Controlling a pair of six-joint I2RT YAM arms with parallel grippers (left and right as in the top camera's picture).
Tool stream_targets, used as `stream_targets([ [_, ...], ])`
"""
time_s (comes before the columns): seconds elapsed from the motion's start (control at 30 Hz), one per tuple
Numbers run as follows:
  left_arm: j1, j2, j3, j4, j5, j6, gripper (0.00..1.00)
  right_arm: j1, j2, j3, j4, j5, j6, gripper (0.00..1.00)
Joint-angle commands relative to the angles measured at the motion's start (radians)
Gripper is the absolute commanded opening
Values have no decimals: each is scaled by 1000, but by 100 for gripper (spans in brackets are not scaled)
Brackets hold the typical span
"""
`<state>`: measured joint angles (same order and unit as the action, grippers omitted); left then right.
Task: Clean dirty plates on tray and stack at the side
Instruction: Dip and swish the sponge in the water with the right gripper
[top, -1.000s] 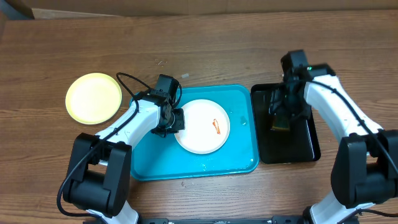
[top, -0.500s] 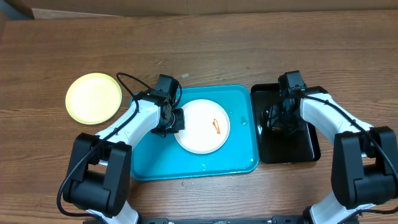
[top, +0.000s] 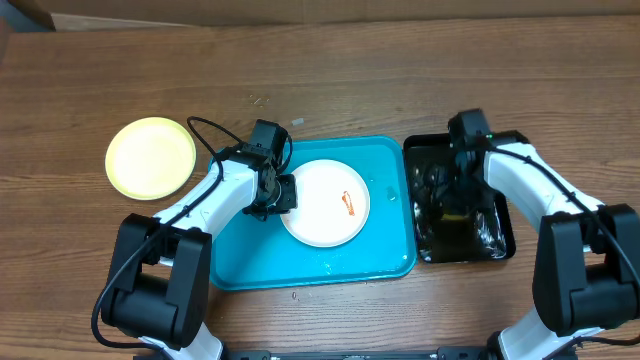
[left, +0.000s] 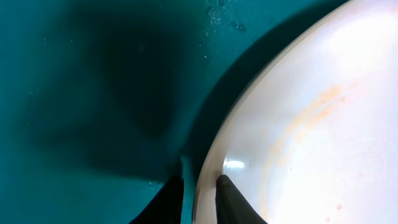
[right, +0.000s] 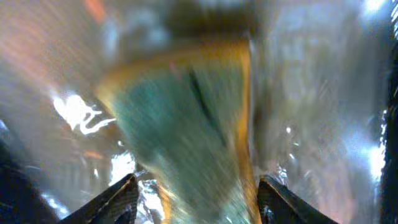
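Observation:
A white plate (top: 325, 203) with an orange-red smear lies on the turquoise tray (top: 250, 260). My left gripper (top: 283, 195) is shut on the plate's left rim. In the left wrist view the fingers (left: 199, 200) pinch the rim of the plate (left: 311, 112) above the tray floor (left: 93, 93). A pale yellow plate (top: 151, 157) lies on the table to the far left. Only one white plate shows. My right gripper (top: 450, 200) is down in the black tray. Its fingers (right: 199, 196) are spread open on both sides of a blurred green-and-yellow sponge (right: 193, 124).
The narrow black tray (top: 500, 215) stands just right of the turquoise tray, wet and shiny inside, with the sponge (top: 455, 212) in it. Drops of water lie on the turquoise tray near its right side. Bare wood table surrounds both trays.
The right gripper has moved toward the front of the black tray and down over the sponge. The left arm and the white plate have not moved.

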<state>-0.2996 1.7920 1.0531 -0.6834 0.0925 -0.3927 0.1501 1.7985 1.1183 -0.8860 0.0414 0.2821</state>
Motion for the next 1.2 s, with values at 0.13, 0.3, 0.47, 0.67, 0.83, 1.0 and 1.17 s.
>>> stream_targets([
  [0.13,-1,14,3,3,-7,-3,21,-2,-8,8,34,2,-1,63],
  [0.3,-1,14,3,3,-7,-3,21,-2,-7,-31,59,2,-1,63],
  [0.47,-1,14,3,3,-7,-3,21,-2,-7,-71,101,2,-1,4],
  [0.67,-1,14,3,3,-7,-3,21,-14,-7,-25,95,83,-1,61],
  [0.83,-1,14,3,3,-7,-3,21,-23,-7,3,146,97,-2,66],
  [1.0,-1,14,3,3,-7,-3,21,-22,-7,2,191,96,0,66],
  [1.17,-1,14,3,3,-7,-3,21,-22,-7,-1,188,96,0,65],
])
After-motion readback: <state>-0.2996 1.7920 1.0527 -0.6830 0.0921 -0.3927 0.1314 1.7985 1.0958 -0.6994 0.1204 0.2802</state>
